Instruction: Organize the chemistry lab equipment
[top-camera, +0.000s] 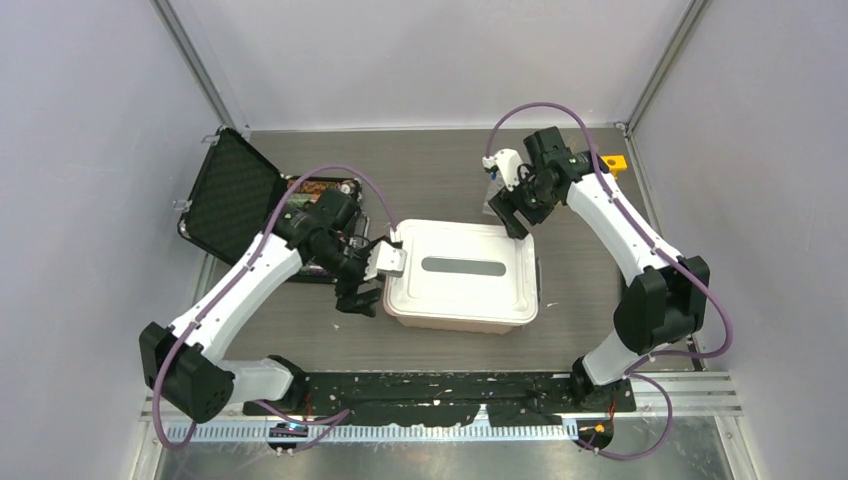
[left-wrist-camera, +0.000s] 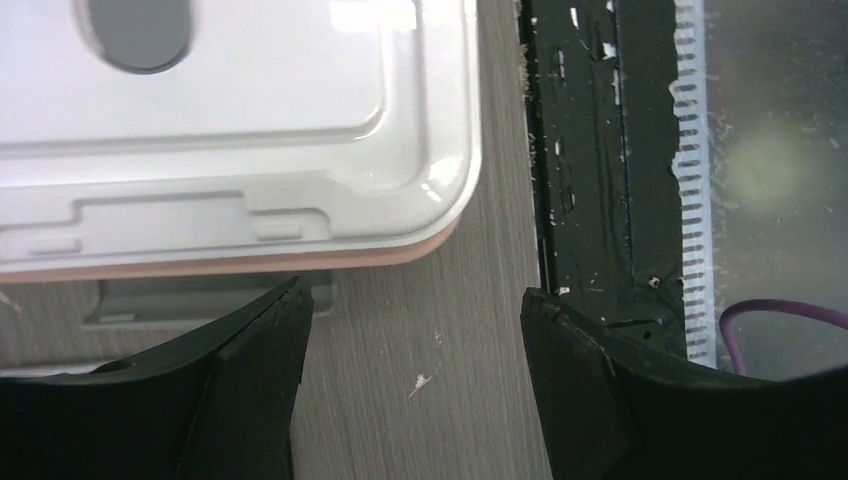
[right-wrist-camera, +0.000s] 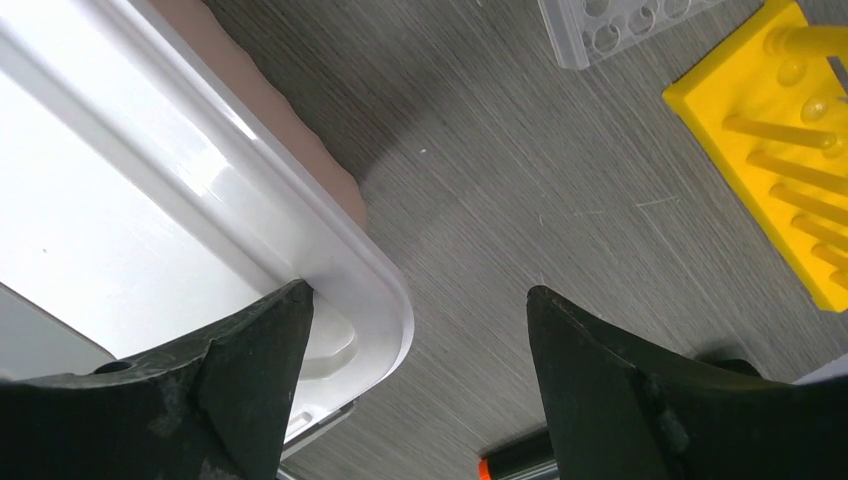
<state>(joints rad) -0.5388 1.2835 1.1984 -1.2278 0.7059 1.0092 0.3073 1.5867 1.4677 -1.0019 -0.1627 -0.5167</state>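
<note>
The pink tub (top-camera: 455, 318) with its white lid (top-camera: 462, 270) stands mid-table. My left gripper (top-camera: 358, 299) is open and empty beside the tub's near left corner, over bare table (left-wrist-camera: 415, 310); the lid (left-wrist-camera: 250, 120) and a grey latch (left-wrist-camera: 200, 300) show beyond it. My right gripper (top-camera: 509, 216) is open and empty at the tub's far right corner (right-wrist-camera: 420, 310), one finger over the lid corner (right-wrist-camera: 340, 290). The yellow tube rack (top-camera: 614, 162) (right-wrist-camera: 770, 150) and the clear tube tray (right-wrist-camera: 620, 20) lie beyond it. Test tubes, glasses, tubing and funnel are not visible.
An open black case (top-camera: 232, 195) with items inside lies at the far left. A white object (top-camera: 503, 163) sits behind the right wrist. A black item with an orange band (right-wrist-camera: 520, 462) lies by the right fingers. Black tape (left-wrist-camera: 600, 150) covers the near edge. Walls enclose three sides.
</note>
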